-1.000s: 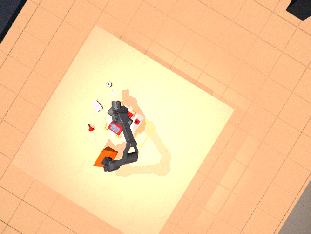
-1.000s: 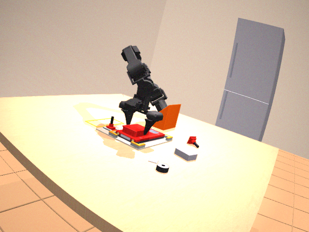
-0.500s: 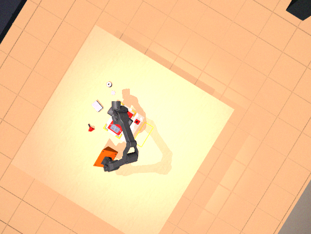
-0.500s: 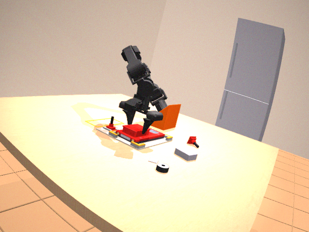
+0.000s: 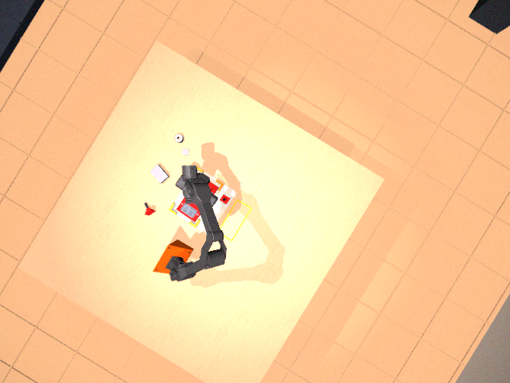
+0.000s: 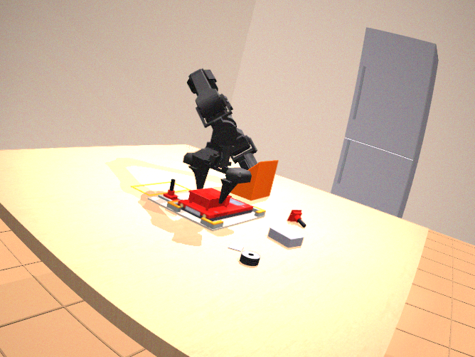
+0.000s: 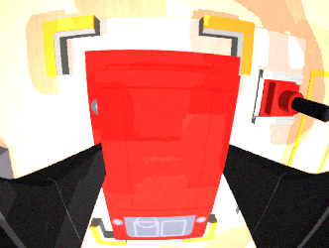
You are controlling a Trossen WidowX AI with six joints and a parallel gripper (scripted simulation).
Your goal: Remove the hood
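Note:
The red toy car sits between yellow corner brackets on a white board. Its red hood is a raised block over the car body. My gripper is shut on the hood, one finger against each long side. The hood is at the body or just above it; I cannot tell whether there is a gap. The marked area, a yellow outline, lies beside the board, past the lever. The arm hides part of the car in the top view.
A red-based black lever stands between car and marked area. An orange box is near the arm's base. A loose red piece, a grey block and a wheel lie opposite.

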